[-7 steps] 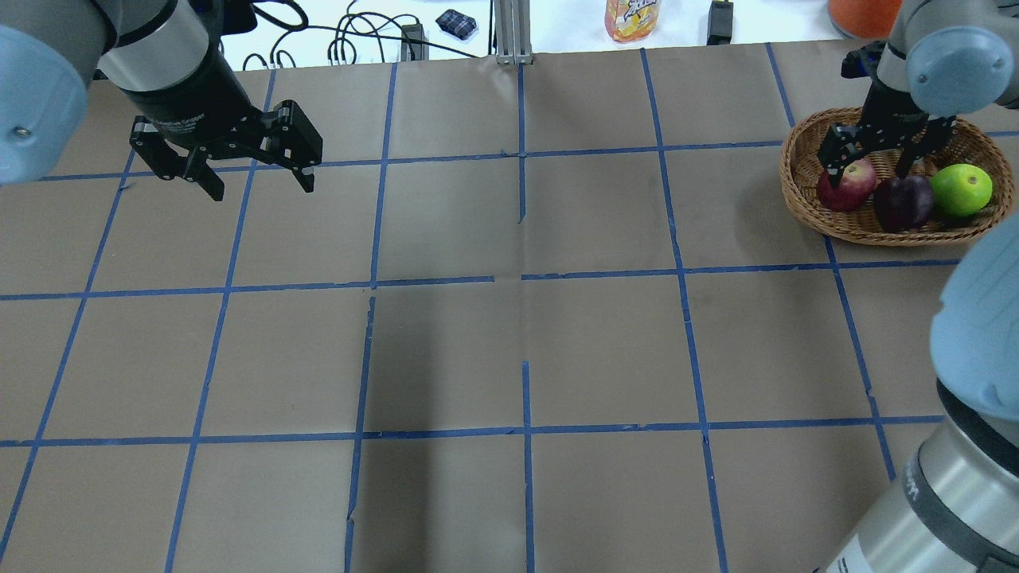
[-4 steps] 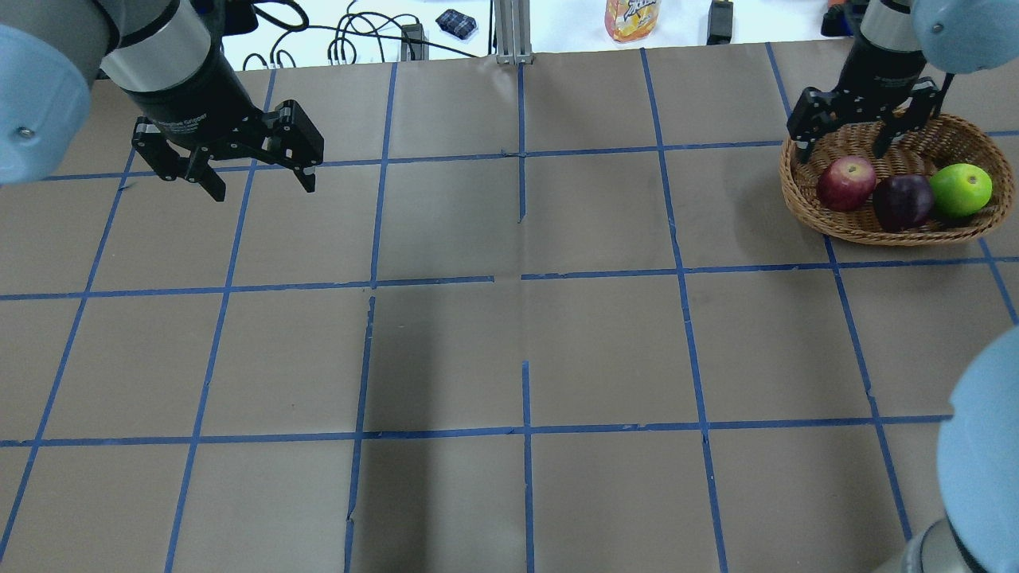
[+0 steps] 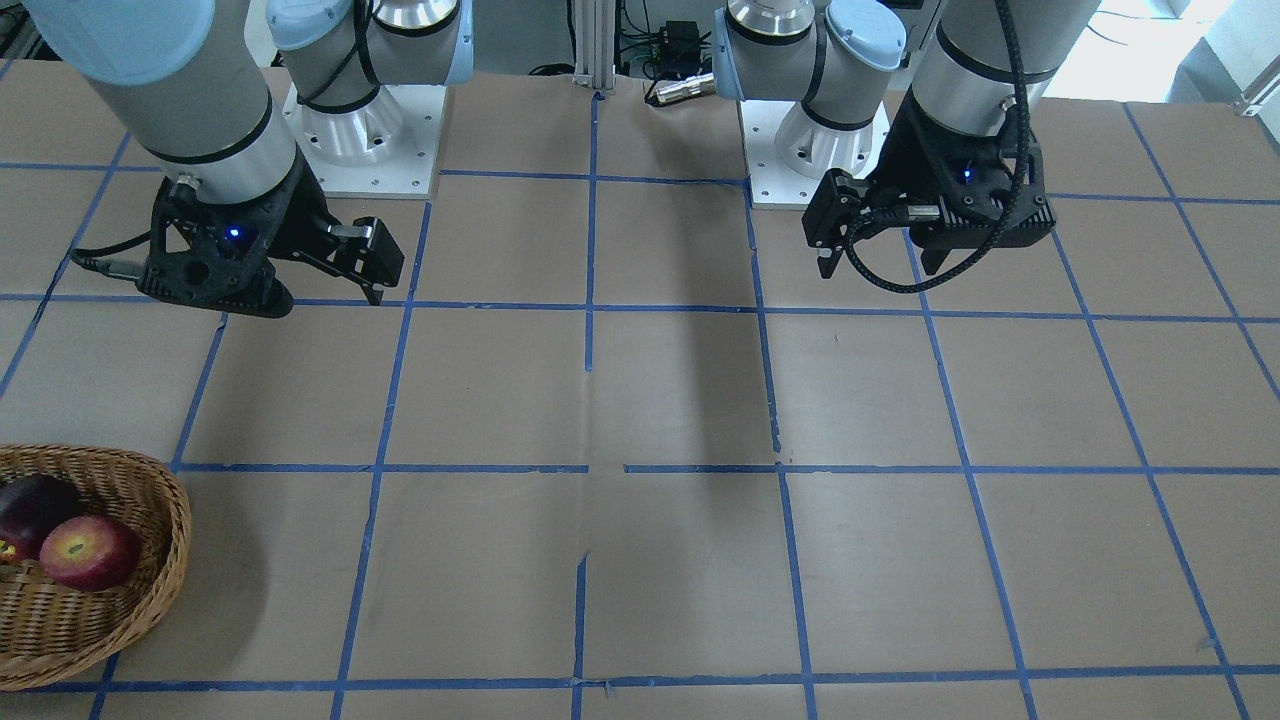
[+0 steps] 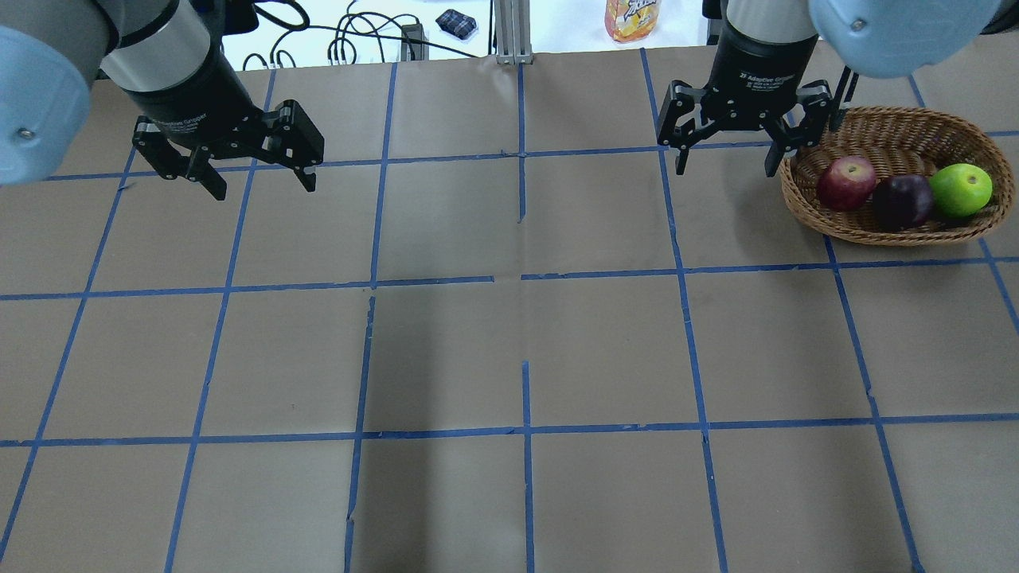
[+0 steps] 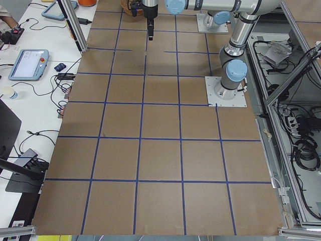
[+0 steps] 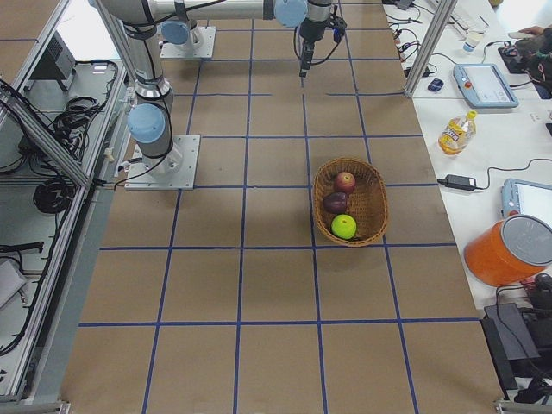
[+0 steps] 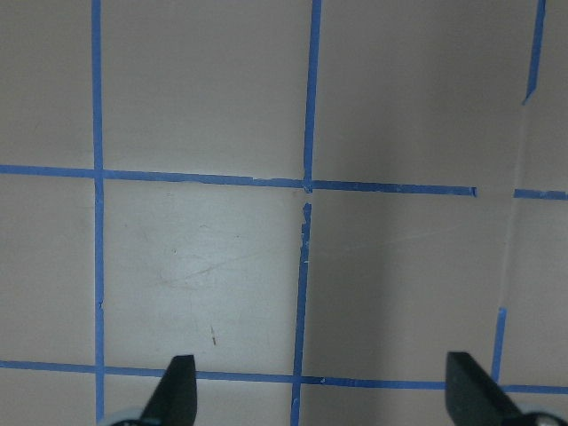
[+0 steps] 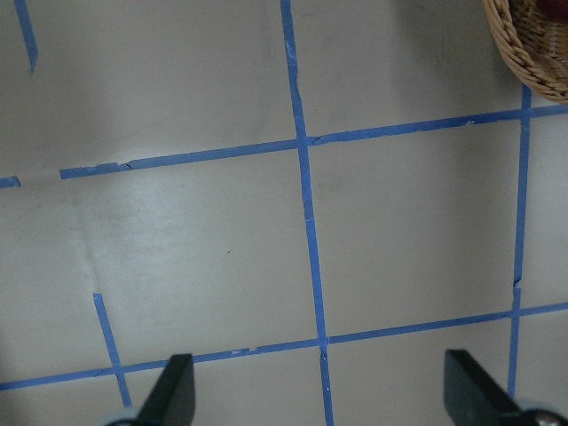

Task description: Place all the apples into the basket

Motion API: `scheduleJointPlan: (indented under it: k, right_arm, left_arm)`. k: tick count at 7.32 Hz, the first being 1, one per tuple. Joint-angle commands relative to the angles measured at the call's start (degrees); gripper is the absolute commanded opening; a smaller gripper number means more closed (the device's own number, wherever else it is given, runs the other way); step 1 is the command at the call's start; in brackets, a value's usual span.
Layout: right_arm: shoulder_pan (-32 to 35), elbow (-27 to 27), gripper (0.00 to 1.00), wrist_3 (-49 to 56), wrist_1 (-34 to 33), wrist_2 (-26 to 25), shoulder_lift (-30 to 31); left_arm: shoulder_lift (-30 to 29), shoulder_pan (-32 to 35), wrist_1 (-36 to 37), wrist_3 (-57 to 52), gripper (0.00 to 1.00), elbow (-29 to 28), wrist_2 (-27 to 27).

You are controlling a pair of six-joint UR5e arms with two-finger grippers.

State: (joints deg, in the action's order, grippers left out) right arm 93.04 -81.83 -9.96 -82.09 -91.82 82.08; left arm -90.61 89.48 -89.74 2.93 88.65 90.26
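The wicker basket (image 4: 899, 135) sits at the far right of the table. It holds all three apples: the red one (image 4: 846, 183), the maroon one (image 4: 903, 201) and the lime green one (image 4: 961, 190). My right gripper (image 4: 726, 167) is open and empty, just left of the basket and above the table. Its wrist view shows only the basket's rim (image 8: 532, 44) at the top right. My left gripper (image 4: 263, 187) is open and empty at the far left, over bare paper. The front-facing view shows the basket (image 3: 160, 560) with the red apple (image 3: 90, 552) and the maroon apple (image 3: 35, 505).
Brown paper with a blue tape grid (image 4: 525, 274) covers the table. Beyond the far edge lie cables (image 4: 350, 40), a juice bottle (image 4: 633, 17) and an upright metal post (image 4: 513, 32). An orange container (image 6: 504, 250) stands on the side bench.
My right gripper has lifted out of the basket and moved left, clear of its rim, staying open. The three apples stay in the basket. The left arm has not moved.
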Motion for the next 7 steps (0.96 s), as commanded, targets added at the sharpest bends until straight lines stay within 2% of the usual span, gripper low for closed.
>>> scheduleJointPlan:
  k: [1,3,5,7]
  right_arm:
    - [-1.6,-0.1,1.0,0.3,1.8,0.1,1.3]
    - [-3.7,-1.7,1.0,3.0,1.7,0.2,1.9]
    - [-3.4,-6.7,1.0,2.6,0.5,0.2,6.1]
    - [-3.3,-5.6,1.0,2.7,0.4,0.2,6.3]
  left_arm:
    - [0.0,0.0,0.0,0.0,1.0,0.0,0.2]
    - [0.0,0.1,0.0,0.1,1.0,0.0,0.1]
    - [0.0,0.1,0.1,0.1,1.0,-0.1,0.3]
    - [0.0,0.1,0.1,0.1,1.0,-0.1,0.4]
